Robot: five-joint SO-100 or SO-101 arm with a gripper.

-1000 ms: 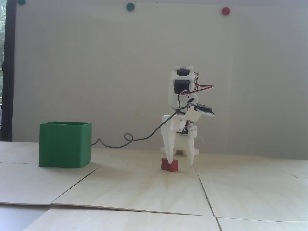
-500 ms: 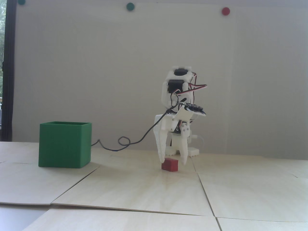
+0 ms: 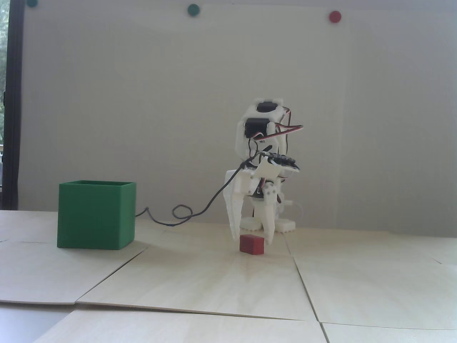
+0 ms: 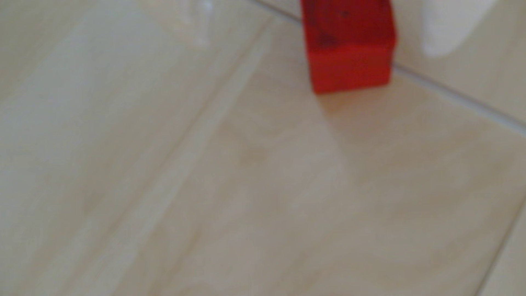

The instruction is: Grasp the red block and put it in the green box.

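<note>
While the white arm [image 3: 262, 143] leans down over the pale wooden table [image 3: 228, 282], its gripper [image 3: 251, 239] hangs right at the red block [image 3: 252, 244], fingers spread a bit wider than the brick, one tip on each side and neither pressing on it as far as I can see. The block sits flat on the table, well off to the right of the green box [image 3: 96, 215] in the fixed view, nearer the camera than the arm's base. A black cable [image 3: 185, 213] loops across the table between box and arm. In the blurry wrist view the block [image 4: 349, 45] sits at the top edge, with a white fingertip [image 4: 447, 34] just beside it
</note>
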